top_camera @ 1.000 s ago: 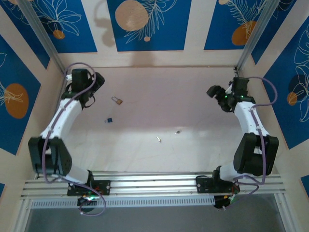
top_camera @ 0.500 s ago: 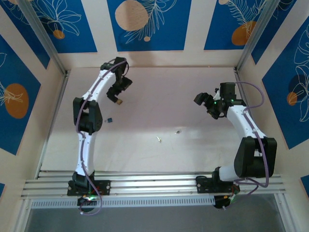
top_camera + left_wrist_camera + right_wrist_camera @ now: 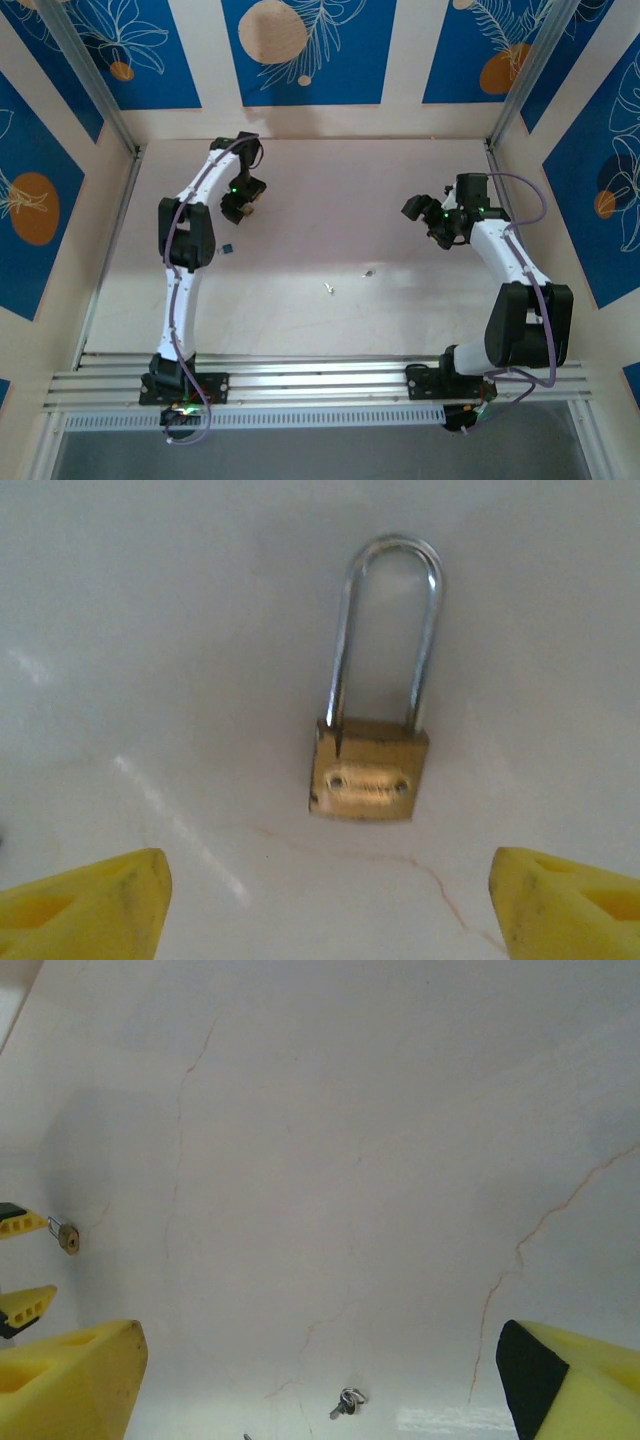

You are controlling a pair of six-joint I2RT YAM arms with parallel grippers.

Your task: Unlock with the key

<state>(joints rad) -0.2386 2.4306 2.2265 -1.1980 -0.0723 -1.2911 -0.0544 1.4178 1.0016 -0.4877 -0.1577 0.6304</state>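
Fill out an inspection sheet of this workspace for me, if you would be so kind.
Surface: pale table with faint hairline cracks.
Job's things: brass padlock lying flat, shackle apparently closed; key on a ring, lying well apart from it.
Clutter: small blue object; small metal piece, kind unclear.
Grippers: left end effector open, fingers either side of the padlock, not touching it; right end effector open, empty, above bare table.
Cables: purple cables looped along both arms.
Surroundings: blue leaf-print wall panels; aluminium rail at the near edge.
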